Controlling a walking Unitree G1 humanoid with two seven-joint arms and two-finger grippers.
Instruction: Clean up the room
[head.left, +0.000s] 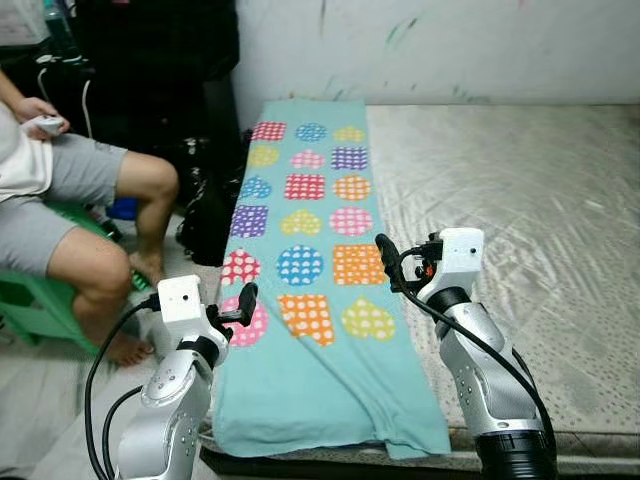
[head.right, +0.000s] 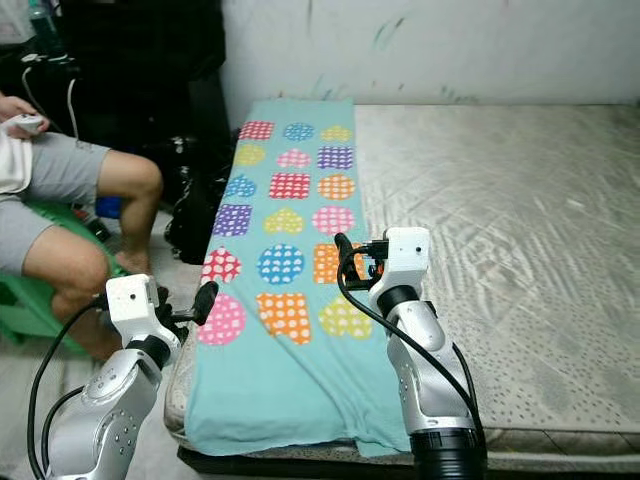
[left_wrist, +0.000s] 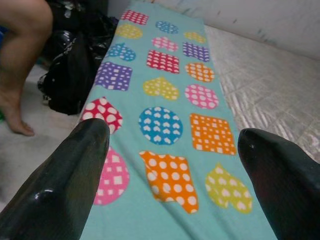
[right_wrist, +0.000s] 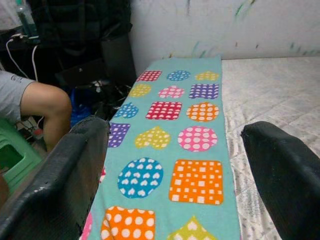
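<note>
At the bottom of the left eye view, both silver arms are rising into frame, the left gripper (head.left: 246, 298) hovering at lower left over the near left edge of the towel (head.left: 310, 290) and the right gripper (head.left: 386, 255) hanging just right of center above the towel's right border. In the wrist views each pair of black fingers (left_wrist: 65, 185) is standing spread wide with nothing between them, the patterned cloth showing through the gap. The turquoise towel, printed with dotted hearts, squares and circles in many colors, is lying flat in a long strip running from lower center up to the wall, its near end drooping over the edge of the mattress (head.left: 520, 200). The pale mattress is stretching across the right half of the frame. At upper left a person (head.left: 70, 210) in grey shorts is sitting on a green stool (head.left: 30, 305), holding a white object, with a black bag (head.left: 205, 215) standing between their legs and the towel.
</note>
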